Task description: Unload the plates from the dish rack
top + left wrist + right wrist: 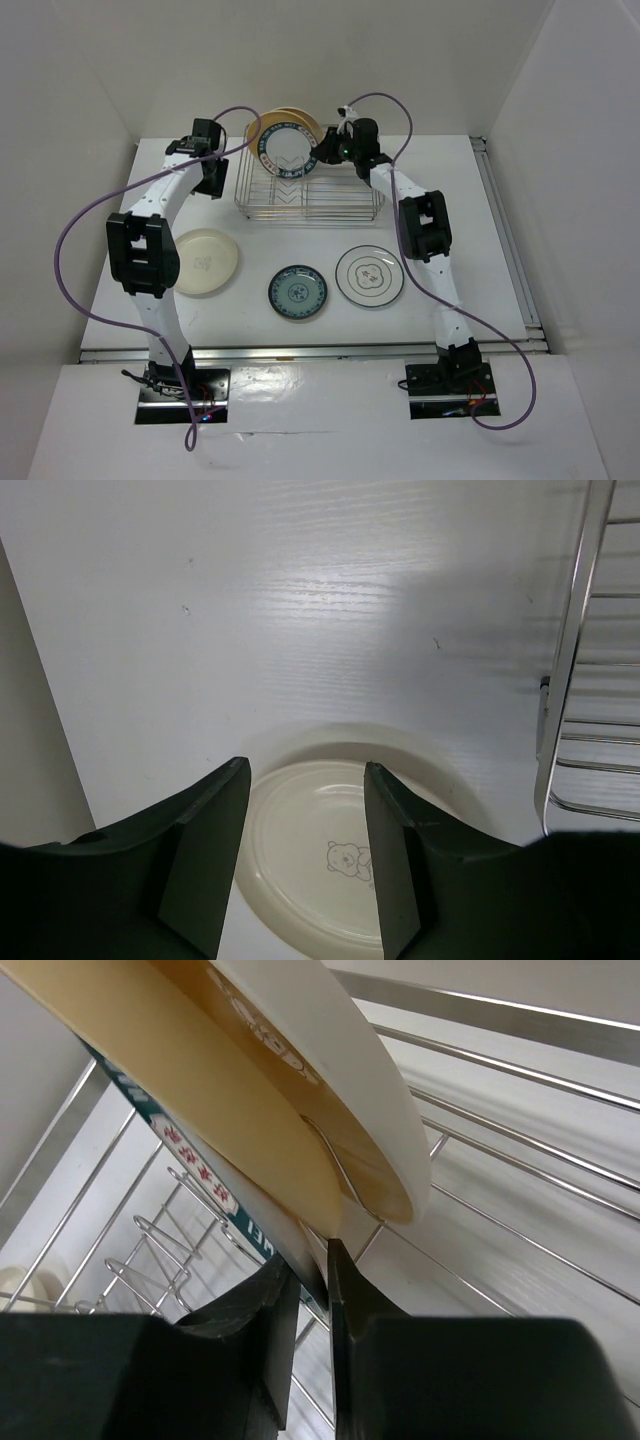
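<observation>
The silver wire dish rack [345, 200] stands at the back of the table. A dark-blue-rimmed plate with red marks [287, 148] leans upright in it, with tan plates [300, 118] behind. My right gripper [322, 152] is at that plate's right rim. In the right wrist view its jaws [312, 1270] pinch the rim of the dark-blue-rimmed plate [190, 1150], in front of a tan plate [180, 1050] and a cream one [330, 1070]. My left gripper [213, 180] hangs open left of the rack, above a cream plate [310, 880] with a bear drawing.
Three plates lie flat in front of the rack: the cream one [205, 262], a small blue-patterned one [297, 293] and a white one with a thin black ring [370, 275]. The rack's side wires [570, 680] are just right of my left gripper [306, 770]. White walls enclose the table.
</observation>
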Controlling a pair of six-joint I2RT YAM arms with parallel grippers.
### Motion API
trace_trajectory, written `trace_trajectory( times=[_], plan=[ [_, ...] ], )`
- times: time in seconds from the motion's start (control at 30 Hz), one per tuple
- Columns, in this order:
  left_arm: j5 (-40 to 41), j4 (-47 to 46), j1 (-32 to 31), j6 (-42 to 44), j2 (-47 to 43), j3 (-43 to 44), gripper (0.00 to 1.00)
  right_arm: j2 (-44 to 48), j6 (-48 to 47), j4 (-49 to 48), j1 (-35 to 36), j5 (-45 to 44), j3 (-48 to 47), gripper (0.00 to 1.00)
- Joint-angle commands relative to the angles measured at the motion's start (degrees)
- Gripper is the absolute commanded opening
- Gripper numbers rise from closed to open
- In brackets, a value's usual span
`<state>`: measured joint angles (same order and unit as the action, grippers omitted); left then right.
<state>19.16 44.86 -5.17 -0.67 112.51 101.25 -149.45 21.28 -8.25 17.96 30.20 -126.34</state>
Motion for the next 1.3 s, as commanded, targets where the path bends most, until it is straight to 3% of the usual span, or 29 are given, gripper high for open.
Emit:
trace_trajectory(
  times=[0.0,0.27,0.5,0.6,0.8,0.93,1.07,1.27],
  plan=[
    [-0.44,-0.13,-0.19,-1.18,-2.29,-0.88,0.62,1.88,1.05,-5.64,0.41,2.68,0.22,0.2],
    [-0.96,-0.13,-0.19,-1.18,-2.82,-0.88,0.62,3.11,0.44,-0.55,0.41,3.37,1.53,0.13],
    [-1.49,0.4,-0.19,-1.18,-2.3,-0.27,0.62,9.26,-2.03,1.91,-0.2,2.15,4.97,0.13],
    [-2.02,0.92,-0.19,-1.18,-2.29,0.96,0.62,11.54,-3.17,4.2,-0.2,-1.1,6.1,0.16],
    [-2.55,0.93,-0.19,-1.18,-2.29,1.58,0.62,12.86,-4.31,7.54,-0.2,-2.86,7.43,0.34],
    [-3.07,0.93,-0.19,-1.18,-2.29,1.58,0.62,11.81,-3.79,9.56,-1.34,-1.46,6.9,0.34],
    [-3.07,0.93,-0.19,-1.18,-2.29,1.58,0.62,12.33,-3.79,8.26,-1.34,0.56,8.39,0.21],
    [-3.07,1.46,-0.19,-1.18,-1.77,1.58,0.62,11.55,-1.33,3.69,-1.34,1.97,8.05,0.25]
  ],
)
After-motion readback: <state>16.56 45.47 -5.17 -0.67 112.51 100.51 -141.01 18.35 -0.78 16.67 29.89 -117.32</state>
